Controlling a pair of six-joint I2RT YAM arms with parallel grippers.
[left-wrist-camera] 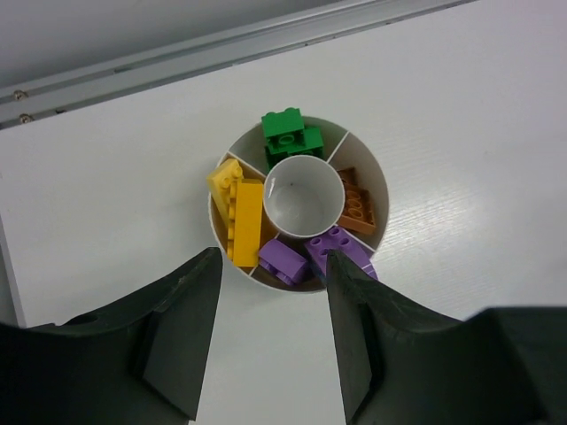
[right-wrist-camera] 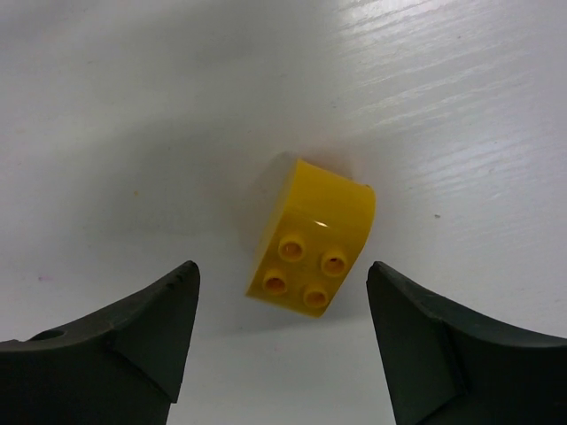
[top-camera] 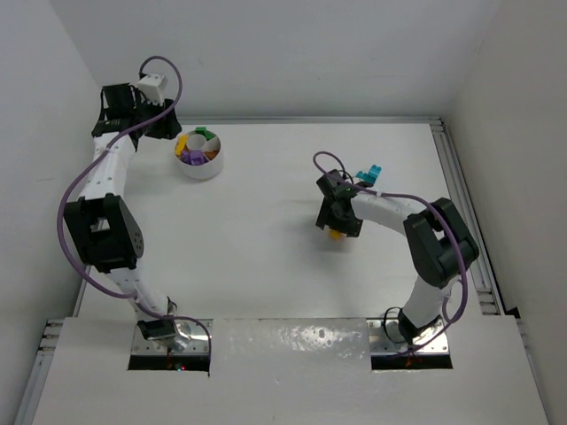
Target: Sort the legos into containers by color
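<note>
The white round bowl (top-camera: 203, 169) stands at the back left, split into compartments around an empty middle cup (left-wrist-camera: 303, 195). Its rim (left-wrist-camera: 387, 190) rings green legos (left-wrist-camera: 291, 135), yellow legos (left-wrist-camera: 237, 208), an orange one (left-wrist-camera: 356, 205) and purple ones (left-wrist-camera: 310, 255), each colour in its own section. My left gripper (left-wrist-camera: 273, 258) hovers open over the bowl's near edge, holding nothing. My right gripper (right-wrist-camera: 282, 270) is open at mid-table, its fingers either side of a yellow lego (right-wrist-camera: 310, 239) lying on the table, not touching it. A teal lego (top-camera: 369, 173) lies behind the right arm.
A metal rail (top-camera: 461, 190) runs along the table's right edge and another rail (left-wrist-camera: 221, 44) along the back behind the bowl. White walls close in on the left, back and right.
</note>
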